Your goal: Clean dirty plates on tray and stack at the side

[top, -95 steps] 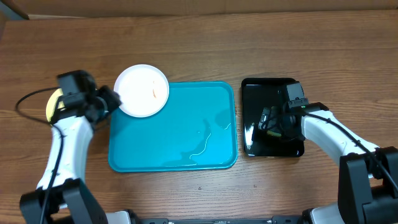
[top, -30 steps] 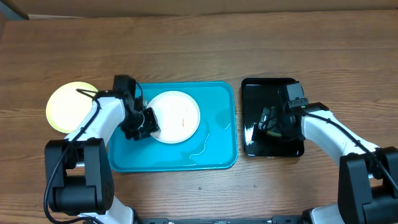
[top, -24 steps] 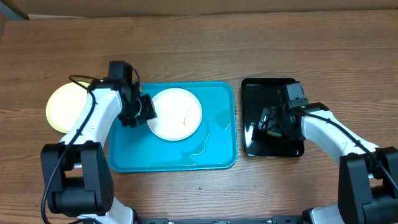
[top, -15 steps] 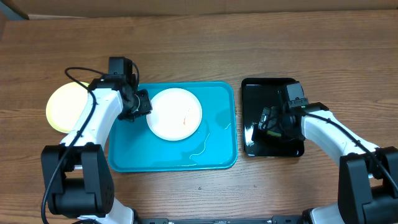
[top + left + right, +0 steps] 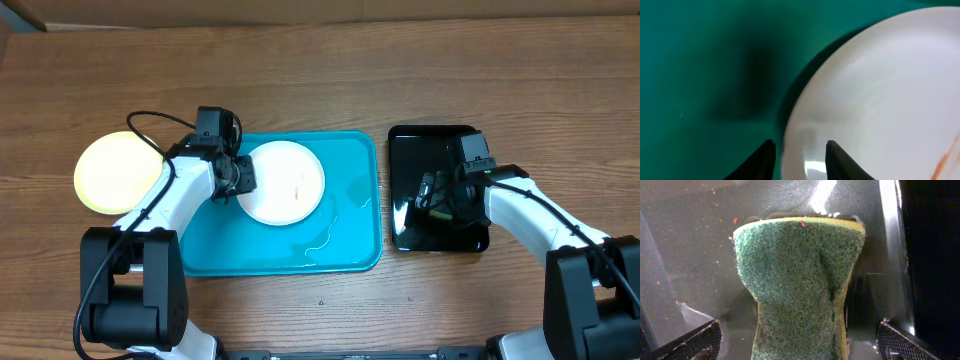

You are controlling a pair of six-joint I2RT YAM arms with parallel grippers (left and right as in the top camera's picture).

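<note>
Left gripper (image 5: 800,156) narrowly parted astride rim of white plate (image 5: 880,100), grip unclear; right gripper (image 5: 800,345) wide open, flanking sponge (image 5: 799,275).

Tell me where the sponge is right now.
In the right wrist view the green sponge lies on the black tray, right of the blue tray, between the open jaws of the right gripper.

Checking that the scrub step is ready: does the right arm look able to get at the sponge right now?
Probably yes. The right gripper hangs open directly over the sponge on the black tray, its fingers standing wide on either side, and nothing lies on top of the sponge.
</note>
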